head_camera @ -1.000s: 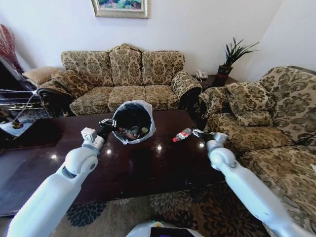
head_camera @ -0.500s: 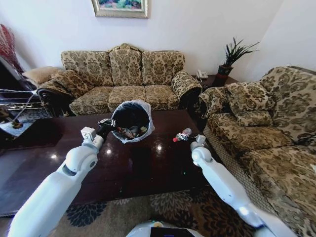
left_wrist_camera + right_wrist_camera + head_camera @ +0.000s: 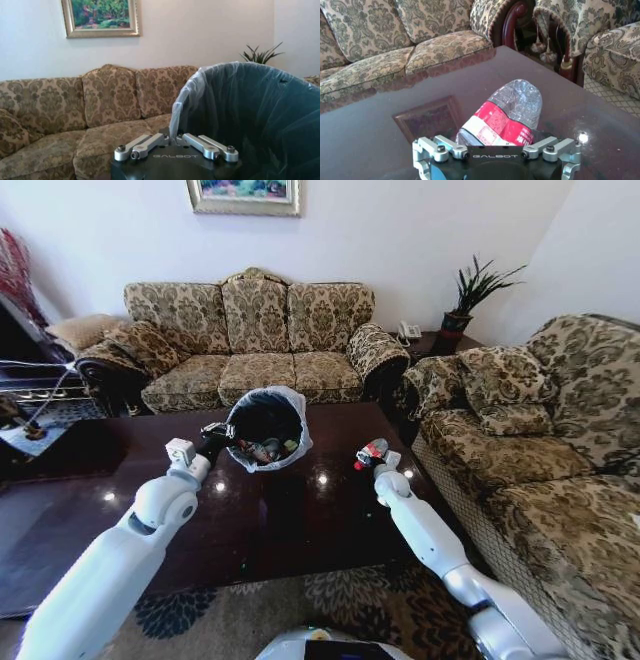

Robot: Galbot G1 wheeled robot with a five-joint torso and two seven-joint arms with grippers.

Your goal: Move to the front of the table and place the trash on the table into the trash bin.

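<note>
Mostly we are done, by our reckoning: the surface of the table (image 3: 300, 520) looks bare apart from one item. Our left gripper (image 3: 214, 435) has its jaws clenched on the rim of the trash bin (image 3: 268, 428), tipped with scraps inside. Our right gripper (image 3: 374, 459) has its jaws around the bottle (image 3: 507, 112), which we judge the last trash left.

Patterned three-seat sofa (image 3: 250, 340) at 12 o'clock, framed painting (image 3: 243, 195) on the wall above it. Matching sofa (image 3: 560, 430) at 3 o'clock. Potted plant (image 3: 470, 295) and phone (image 3: 408, 331) at 1 o'clock, patterned rug (image 3: 360, 605) at 6.
</note>
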